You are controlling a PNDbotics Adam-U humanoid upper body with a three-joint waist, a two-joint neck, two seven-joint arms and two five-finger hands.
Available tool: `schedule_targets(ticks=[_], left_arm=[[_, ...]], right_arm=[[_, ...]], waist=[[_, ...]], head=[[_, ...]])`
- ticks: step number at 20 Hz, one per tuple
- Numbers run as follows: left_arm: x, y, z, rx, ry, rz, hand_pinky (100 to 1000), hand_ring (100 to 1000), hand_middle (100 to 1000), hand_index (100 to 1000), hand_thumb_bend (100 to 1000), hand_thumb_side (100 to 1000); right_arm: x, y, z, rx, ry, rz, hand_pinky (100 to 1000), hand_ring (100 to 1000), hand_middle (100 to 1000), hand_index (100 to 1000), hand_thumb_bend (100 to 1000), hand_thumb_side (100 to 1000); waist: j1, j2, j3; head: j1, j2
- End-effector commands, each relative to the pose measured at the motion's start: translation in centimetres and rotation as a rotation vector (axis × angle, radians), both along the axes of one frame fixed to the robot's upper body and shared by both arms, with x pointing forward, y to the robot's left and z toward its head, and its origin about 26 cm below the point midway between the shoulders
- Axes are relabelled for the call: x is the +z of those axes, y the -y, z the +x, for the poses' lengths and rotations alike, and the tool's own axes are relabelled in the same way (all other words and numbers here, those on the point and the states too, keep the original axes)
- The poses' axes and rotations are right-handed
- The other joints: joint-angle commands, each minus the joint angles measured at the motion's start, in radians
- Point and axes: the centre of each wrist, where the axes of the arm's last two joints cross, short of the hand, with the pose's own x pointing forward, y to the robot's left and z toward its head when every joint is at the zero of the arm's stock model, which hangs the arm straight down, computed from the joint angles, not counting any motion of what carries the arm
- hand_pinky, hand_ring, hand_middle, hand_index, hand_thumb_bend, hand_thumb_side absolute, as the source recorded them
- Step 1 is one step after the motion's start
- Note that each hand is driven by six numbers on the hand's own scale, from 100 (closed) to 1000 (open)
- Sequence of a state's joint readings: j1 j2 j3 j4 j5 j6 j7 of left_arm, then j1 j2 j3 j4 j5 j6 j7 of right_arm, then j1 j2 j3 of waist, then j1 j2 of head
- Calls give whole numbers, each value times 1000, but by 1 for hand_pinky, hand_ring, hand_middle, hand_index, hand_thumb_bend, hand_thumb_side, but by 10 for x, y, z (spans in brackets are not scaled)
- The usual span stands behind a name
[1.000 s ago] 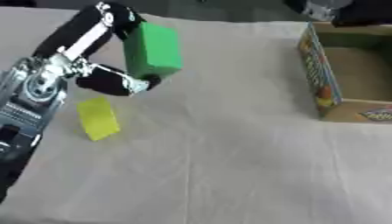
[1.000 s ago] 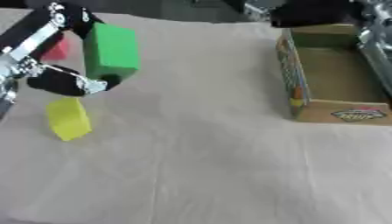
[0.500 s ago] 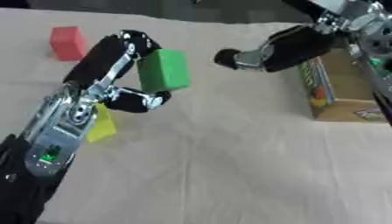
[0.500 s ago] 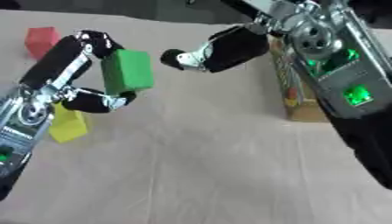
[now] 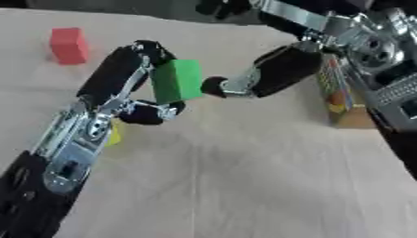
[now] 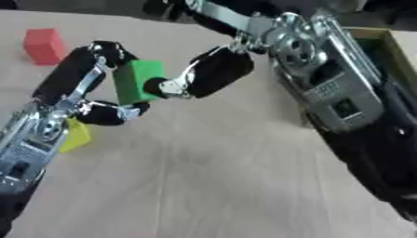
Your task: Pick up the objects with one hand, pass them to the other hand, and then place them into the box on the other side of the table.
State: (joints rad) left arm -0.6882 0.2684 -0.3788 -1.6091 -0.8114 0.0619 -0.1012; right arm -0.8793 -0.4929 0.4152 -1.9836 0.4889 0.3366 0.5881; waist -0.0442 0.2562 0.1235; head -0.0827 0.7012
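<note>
Left hand (image 5: 134,81) holds one green block (image 5: 178,80); one red block (image 5: 68,45).

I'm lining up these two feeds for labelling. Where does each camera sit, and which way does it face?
Left eye view: in the robot's head, looking down at the table; the left hand holds a green block, and the right hand reaches toward it.
Right eye view: same head, slightly to the right; more of the right arm fills its right side.
Both share the green block, red block, yellow block and cardboard box.
</note>
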Motion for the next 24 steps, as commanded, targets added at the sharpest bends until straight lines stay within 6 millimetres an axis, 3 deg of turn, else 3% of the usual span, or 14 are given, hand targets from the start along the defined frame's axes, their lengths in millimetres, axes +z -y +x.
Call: schedule_targets(ticks=[1, 12, 17, 24], left_arm=[[7, 0, 0, 8, 33, -39, 620, 584, 521, 525, 264, 100], [10, 3, -3, -7, 55, -101, 604, 572, 511, 523, 229, 100], [12, 2, -4, -8, 94, -113, 592, 564, 502, 521, 246, 100], [6, 3, -6, -2, 139, -152, 578, 554, 494, 518, 199, 100]], right_arm=[[6, -4, -5, -1, 32, -11, 893, 848, 829, 876, 505, 439], [3, -17, 0, -25, 21, -96, 882, 841, 822, 869, 475, 480], [1, -20, 8, -58, -23, -112, 878, 845, 826, 877, 416, 549], [-2, -24, 16, -88, -31, -109, 882, 852, 832, 883, 452, 521]], waist=[[1, -29, 0], [2, -30, 0], [2, -31, -3], [-1, -30, -5]], head=[[-3, -1], [-4, -5], [-2, -6], [0, -13]])
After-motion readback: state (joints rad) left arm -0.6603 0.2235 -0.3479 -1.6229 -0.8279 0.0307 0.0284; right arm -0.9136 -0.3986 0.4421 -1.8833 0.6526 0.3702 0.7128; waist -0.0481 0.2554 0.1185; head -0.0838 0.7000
